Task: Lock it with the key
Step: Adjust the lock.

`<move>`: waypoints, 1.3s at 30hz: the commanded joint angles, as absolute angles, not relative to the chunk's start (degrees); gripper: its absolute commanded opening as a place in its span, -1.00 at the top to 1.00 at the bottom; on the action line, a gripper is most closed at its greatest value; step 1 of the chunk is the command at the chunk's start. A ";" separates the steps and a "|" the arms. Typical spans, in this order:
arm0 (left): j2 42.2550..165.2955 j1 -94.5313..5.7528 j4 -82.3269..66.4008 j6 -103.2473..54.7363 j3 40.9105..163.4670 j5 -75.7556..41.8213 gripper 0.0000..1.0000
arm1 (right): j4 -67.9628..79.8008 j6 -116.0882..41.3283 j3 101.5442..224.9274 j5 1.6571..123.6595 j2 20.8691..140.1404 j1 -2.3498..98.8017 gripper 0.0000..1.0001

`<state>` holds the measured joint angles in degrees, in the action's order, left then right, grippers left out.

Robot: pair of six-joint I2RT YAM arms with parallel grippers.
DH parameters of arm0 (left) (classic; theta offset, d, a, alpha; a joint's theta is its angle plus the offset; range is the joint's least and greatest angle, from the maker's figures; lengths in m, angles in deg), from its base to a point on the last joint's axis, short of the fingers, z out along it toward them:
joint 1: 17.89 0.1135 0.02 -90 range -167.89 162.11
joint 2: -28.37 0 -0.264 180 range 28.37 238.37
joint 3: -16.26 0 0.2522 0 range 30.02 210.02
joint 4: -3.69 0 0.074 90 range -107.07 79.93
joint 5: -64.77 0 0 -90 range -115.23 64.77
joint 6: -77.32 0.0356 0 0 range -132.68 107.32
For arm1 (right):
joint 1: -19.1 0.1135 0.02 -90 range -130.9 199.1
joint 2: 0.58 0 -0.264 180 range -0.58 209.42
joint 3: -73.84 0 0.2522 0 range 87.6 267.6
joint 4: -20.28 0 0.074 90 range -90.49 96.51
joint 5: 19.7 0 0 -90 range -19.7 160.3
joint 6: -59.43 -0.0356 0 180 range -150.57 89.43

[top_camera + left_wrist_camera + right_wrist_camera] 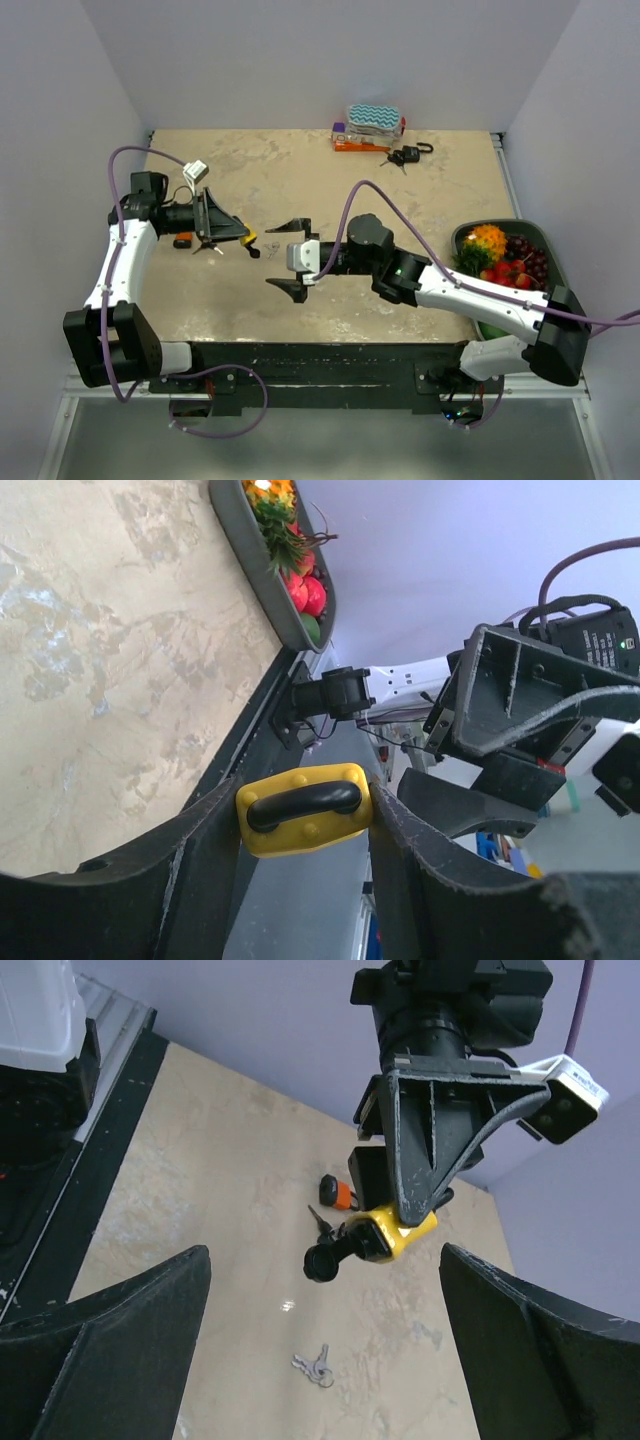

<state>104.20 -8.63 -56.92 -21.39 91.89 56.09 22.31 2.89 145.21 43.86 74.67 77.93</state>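
My left gripper point(243, 240) is shut on a yellow padlock point(303, 807) and holds it above the table; the lock also shows in the right wrist view point(390, 1235). The black-headed key in it sticks out toward my right gripper. My right gripper point(293, 257) is wide open and empty, level with the lock and just to its right; in its own view point(322, 1305) the fingers point(120, 1330) flank the lock from a distance. A pair of silver keys point(315, 1365) lies on the table below.
An orange padlock point(342, 1195) with a key beside it lies on the table under my left gripper. A black padlock with keys point(410, 153) and a small box point(375, 120) sit at the back. A fruit bowl point(470, 232) stands at the right.
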 commanded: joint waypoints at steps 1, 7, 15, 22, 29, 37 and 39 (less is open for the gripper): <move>102.37 -8.31 -62.18 -17.86 91.81 68.46 1.00 | 23.74 9.24 144.47 48.05 73.87 79.56 -0.98; 100.53 -8.31 -62.36 -19.35 90.23 69.25 1.00 | 26.02 14.43 144.03 51.93 75.97 82.73 -0.98; 99.65 -8.31 -63.76 -19.45 89.70 70.57 1.00 | 29.27 18.74 143.15 54.74 78.70 84.93 -0.96; 98.77 -8.31 -64.73 -18.83 89.00 70.84 1.00 | 34.63 20.32 141.13 60.09 80.72 85.28 -0.78; 98.07 -8.31 -64.73 -19.00 88.29 70.57 1.00 | 37.36 20.15 140.95 59.40 81.07 85.28 -0.53; 97.63 -8.31 -65.09 -18.92 88.03 70.22 1.00 | 37.54 19.27 142.79 58.96 82.39 85.37 -0.37; 97.36 -8.31 -65.26 -18.74 87.94 70.13 1.00 | 37.71 18.83 142.88 58.79 82.48 85.28 -0.27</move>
<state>99.55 -8.63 -64.22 -19.00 88.17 56.42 34.07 19.45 140.92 58.64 82.21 85.10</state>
